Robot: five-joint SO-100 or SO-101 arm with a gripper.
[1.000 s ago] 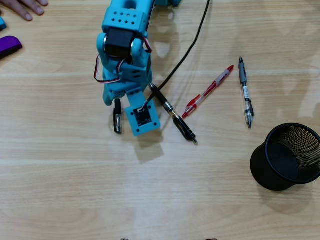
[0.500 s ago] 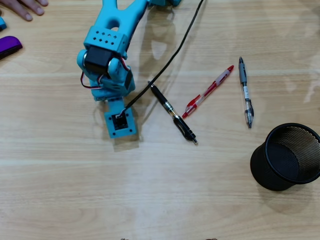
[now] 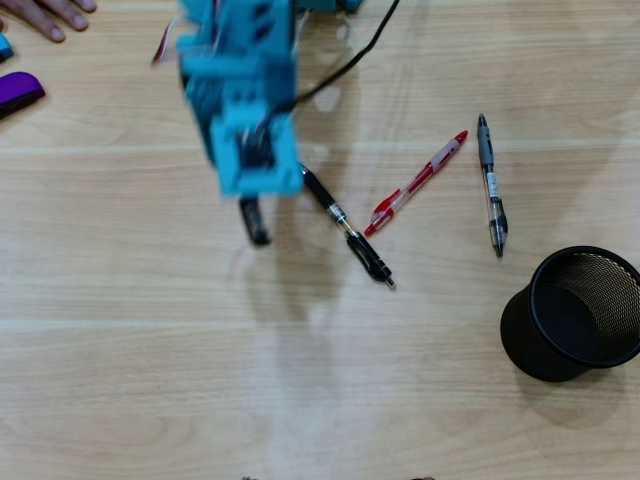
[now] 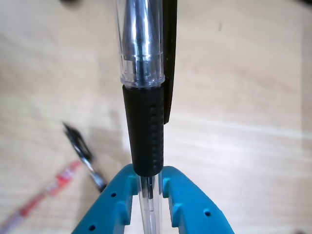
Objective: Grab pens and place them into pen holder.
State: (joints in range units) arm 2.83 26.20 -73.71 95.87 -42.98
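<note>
My blue gripper (image 3: pixel 257 180) is shut on the clear pen with the black cap (image 4: pixel 143 122) and holds it above the table; the arm is motion-blurred in the overhead view. The pen's black end (image 3: pixel 258 225) sticks out below the gripper. In the wrist view the jaws (image 4: pixel 147 178) clamp the pen's clear barrel. The black pen with a gold band (image 3: pixel 345 225) lies just right of the gripper. The red-and-clear pen (image 3: pixel 415 183) and the grey-and-clear pen (image 3: pixel 491 185) lie farther right. The black mesh pen holder (image 3: pixel 520 330) stands at the lower right, apart from the gripper.
A purple object (image 3: pixel 18 92) lies at the left edge and a person's hand (image 3: pixel 50 15) rests at the top left. A black cable (image 3: pixel 345 65) runs from the gripper. The black pen (image 4: pixel 83 153) and red pen (image 4: pixel 44 200) show at the wrist view's lower left.
</note>
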